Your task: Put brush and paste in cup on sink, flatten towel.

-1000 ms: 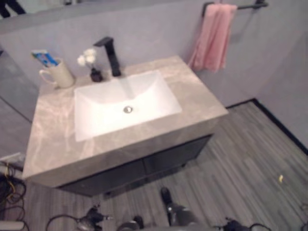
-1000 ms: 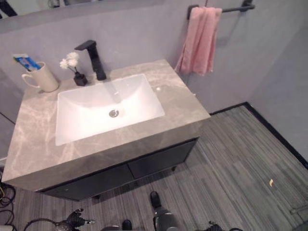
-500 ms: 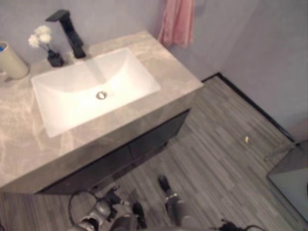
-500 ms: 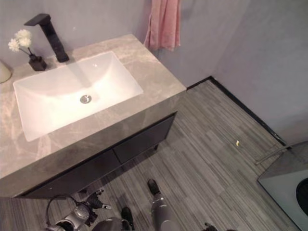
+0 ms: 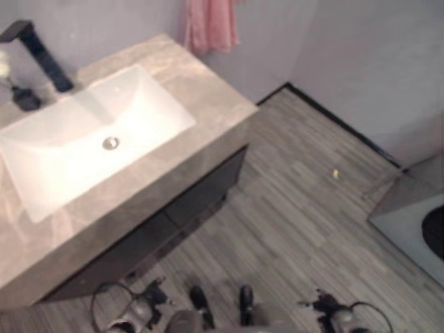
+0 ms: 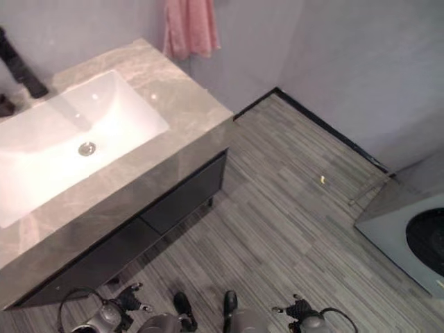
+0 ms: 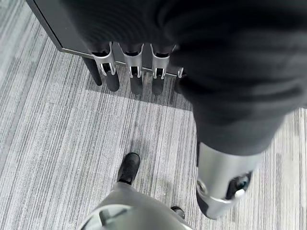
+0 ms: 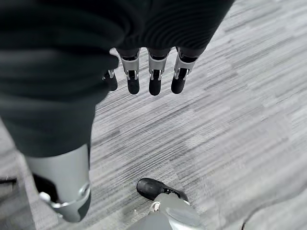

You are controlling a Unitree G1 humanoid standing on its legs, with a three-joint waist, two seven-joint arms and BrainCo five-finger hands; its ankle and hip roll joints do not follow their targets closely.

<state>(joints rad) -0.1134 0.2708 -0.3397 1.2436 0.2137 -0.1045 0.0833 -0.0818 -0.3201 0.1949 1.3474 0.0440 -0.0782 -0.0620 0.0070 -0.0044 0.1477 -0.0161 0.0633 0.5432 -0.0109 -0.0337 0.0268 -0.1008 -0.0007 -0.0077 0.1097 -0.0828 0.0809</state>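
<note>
Hands (image 7: 132, 72) (image 8: 151, 72) down, fingers straight, empty.

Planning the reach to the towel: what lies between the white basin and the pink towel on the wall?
In the left eye view, only a bare strip of grey marble countertop separates the basin from the pink towel.

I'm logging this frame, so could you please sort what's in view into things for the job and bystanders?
For the job: pink towel, sink, left hand, right hand.
Bystanders: black tap, small yellow scrap on the floor.
</note>
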